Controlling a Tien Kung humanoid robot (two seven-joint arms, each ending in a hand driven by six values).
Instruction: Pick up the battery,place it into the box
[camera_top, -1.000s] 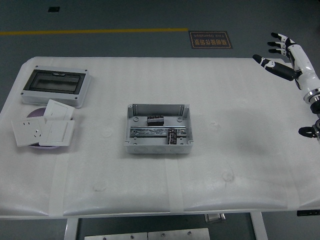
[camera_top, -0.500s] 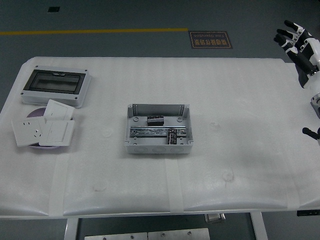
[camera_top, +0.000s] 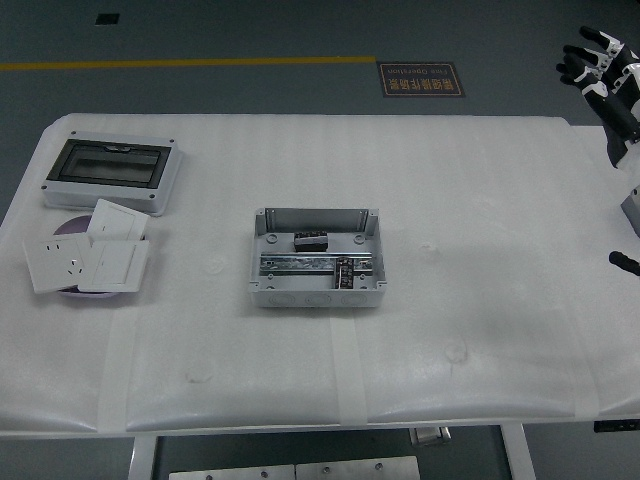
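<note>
Battery (camera_top: 311, 240) sits inside the open grey box (camera_top: 317, 217) mid-table; right hand (camera_top: 598, 70) raised at far right edge, fingers loosely spread, holding nothing.

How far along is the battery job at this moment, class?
Done: a small dark block, apparently the battery, already lies inside the open grey box. In hand: nothing; the right hand is empty, fingers spread, up at the table's far right edge. Left: apparently nothing.
</note>
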